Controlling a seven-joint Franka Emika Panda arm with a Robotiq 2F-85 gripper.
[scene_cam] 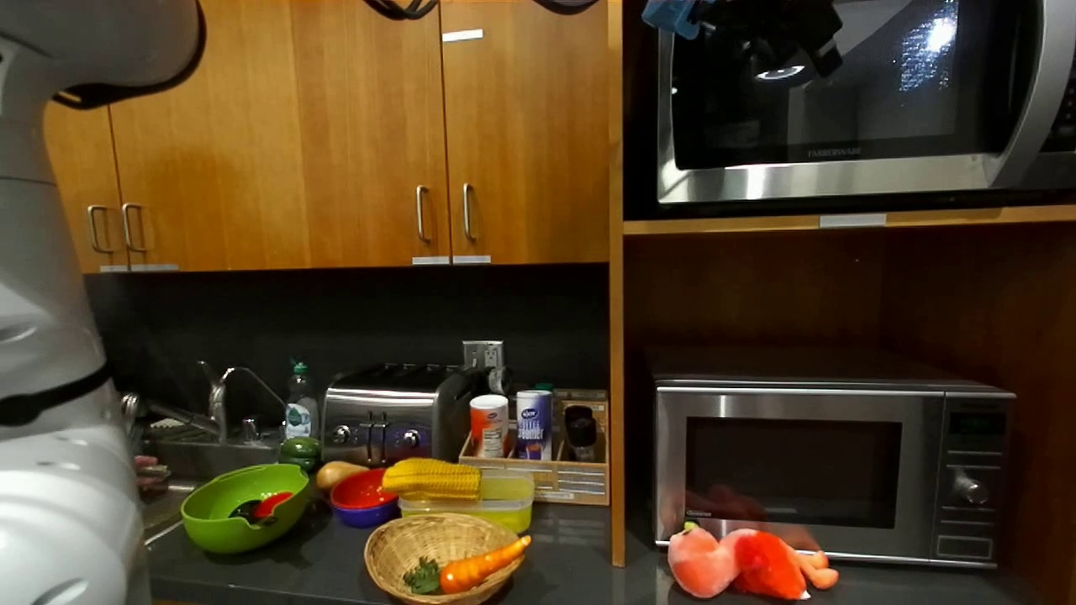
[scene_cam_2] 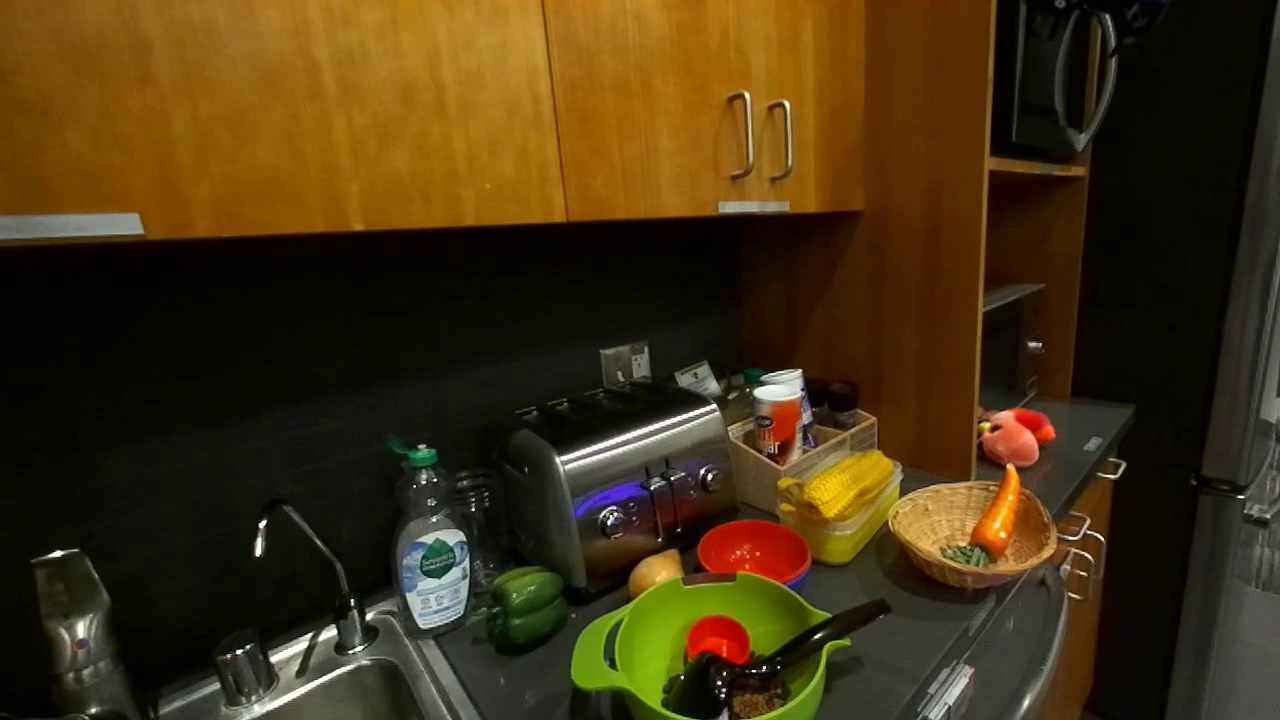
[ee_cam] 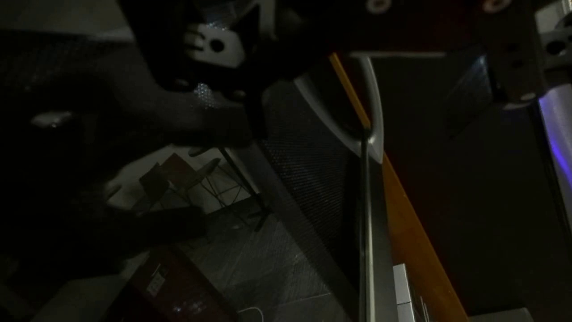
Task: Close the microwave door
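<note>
The large silver-framed microwave (scene_cam: 1061, 126) stands on the upper shelf, partly cut off by the picture's edge. Its glossy black door (scene_cam: 807, 122) with silver trim and curved handle (scene_cam: 1030, 101) shows no clear gap in an exterior view. In an exterior view the door (scene_cam_2: 1035, 85) appears nearly edge-on. In the wrist view the dark door glass (ee_cam: 313, 179) reflects the room, and the handle shows beyond its silver trim. My gripper (scene_cam: 786, 42) is in front of the upper door glass. In the wrist view the gripper (ee_cam: 364, 89) has its fingers apart, holding nothing visible; contact with the door cannot be told.
The wooden shelf edge (scene_cam: 723, 225) runs below the microwave. A smaller silver microwave (scene_cam: 967, 454) stands on the counter, with a pink and red plush toy (scene_cam: 761, 563) before it. A wicker basket (scene_cam: 387, 538), green bowl (scene_cam: 202, 508) and toaster (scene_cam: 378, 428) are further along.
</note>
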